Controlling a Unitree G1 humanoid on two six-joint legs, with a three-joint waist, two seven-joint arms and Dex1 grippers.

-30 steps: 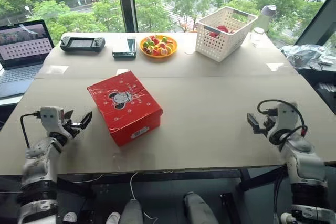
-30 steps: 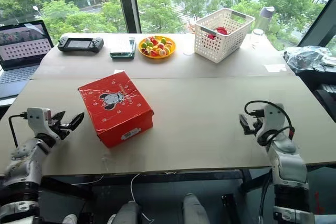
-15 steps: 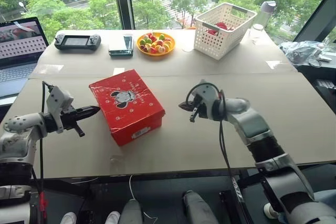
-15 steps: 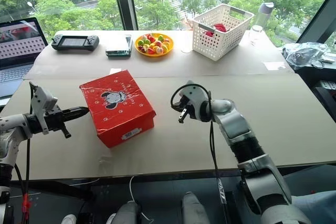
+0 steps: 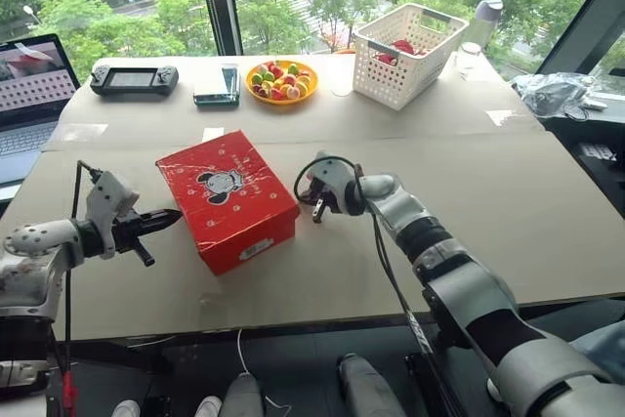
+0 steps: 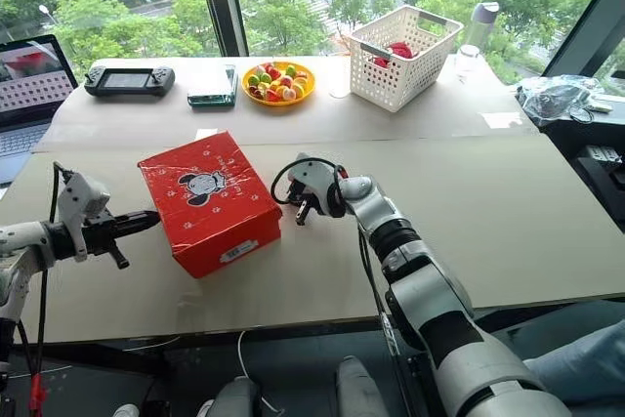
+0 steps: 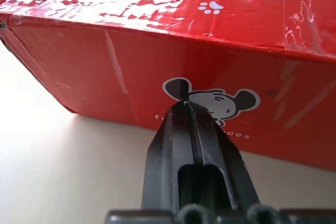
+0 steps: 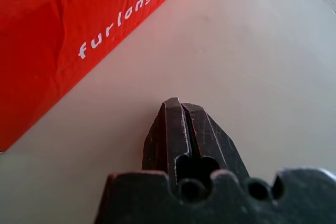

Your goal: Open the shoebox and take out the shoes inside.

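Observation:
The red shoebox [image 5: 227, 197] lies closed on the table, cartoon print on its lid, white label on the near end. The shoes are hidden inside it. My left gripper [image 5: 174, 214] is shut and empty, pointing at the box's left side. In the left wrist view its fingertips [image 7: 187, 106] sit right at the box's red side wall [image 7: 94, 61]; I cannot tell if they touch. My right gripper [image 5: 305, 186] is shut and empty beside the box's right side. In the right wrist view its tips [image 8: 178, 103] hover over bare table, the box [image 8: 52, 35] just alongside.
At the back stand a white lattice basket [image 5: 410, 41], a yellow plate of fruit [image 5: 281, 80], a dark phone-like slab [image 5: 217, 87], a game console [image 5: 134, 77] and a laptop [image 5: 24, 85]. A bottle [image 5: 485, 21] and a plastic bag [image 5: 562, 95] lie far right.
My right arm has swung left across the table to the box's right side. Both grippers have gone from open to shut. The left gripper has edged toward the box.

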